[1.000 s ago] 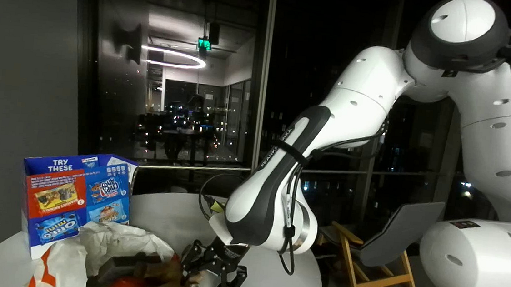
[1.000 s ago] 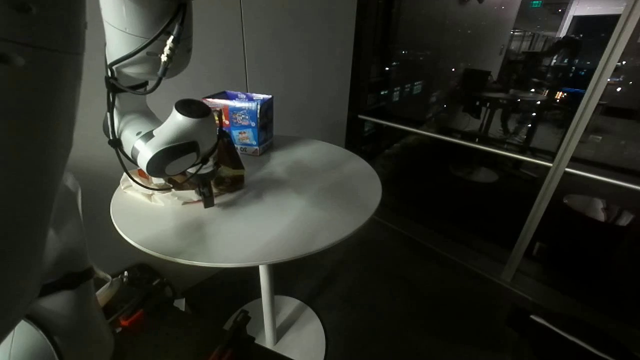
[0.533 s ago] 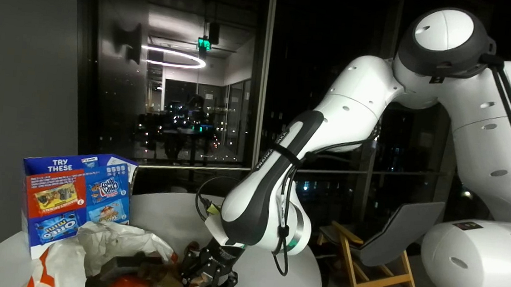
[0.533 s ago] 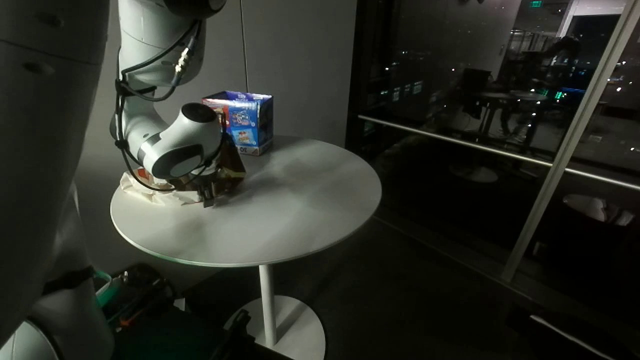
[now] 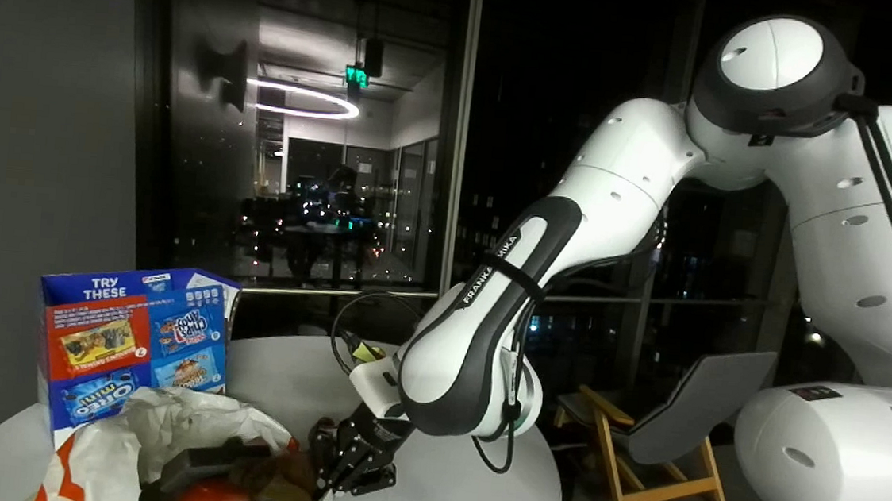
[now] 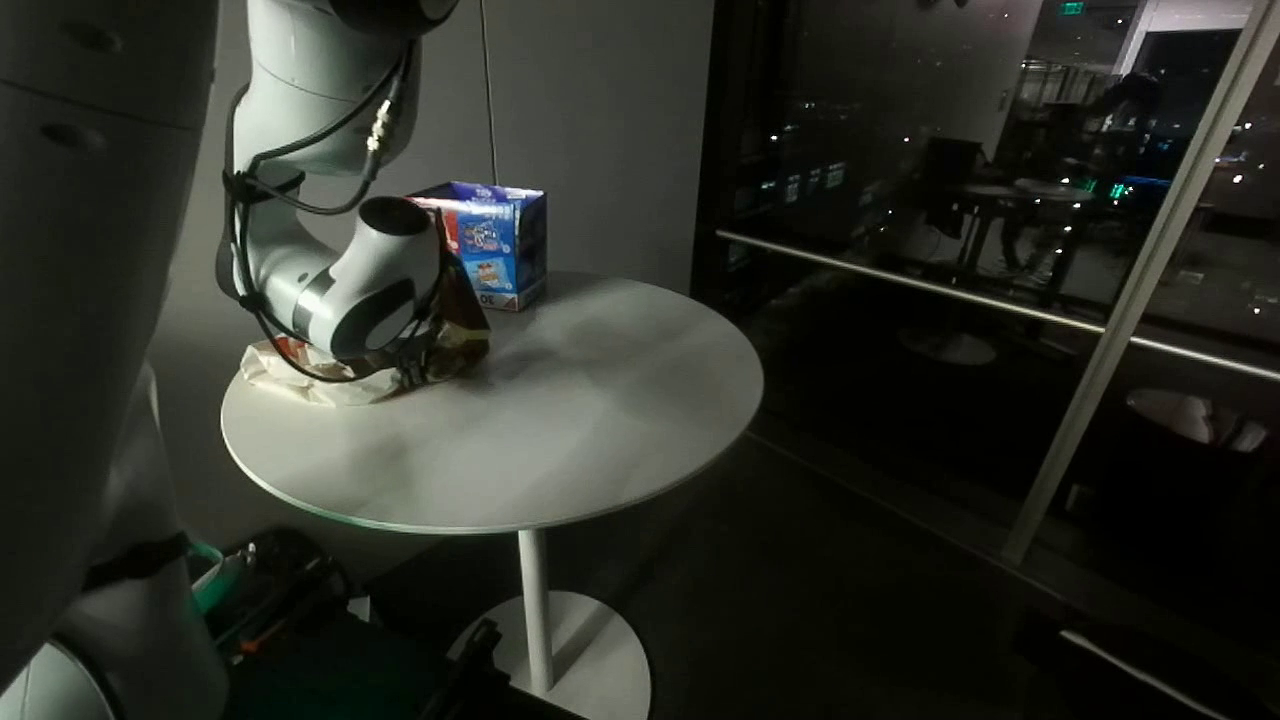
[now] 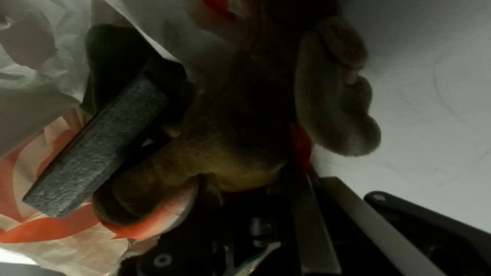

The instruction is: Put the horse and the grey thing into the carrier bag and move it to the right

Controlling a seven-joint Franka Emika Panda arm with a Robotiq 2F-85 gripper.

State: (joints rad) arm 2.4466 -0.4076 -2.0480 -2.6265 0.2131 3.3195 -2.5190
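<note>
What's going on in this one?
A robot arm has its end effector down at the edge of a carrier bag on a round table. The grey thing is in the bag beside a brown plush toy, likely the horse, part of which sticks out past the bag. The fingers look close together, but whether they grip the bag is hard to tell. Lifting the toy out is probably next.

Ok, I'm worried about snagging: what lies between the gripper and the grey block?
In the wrist view, the brown plush toy lies between the gripper and the grey block.
</note>
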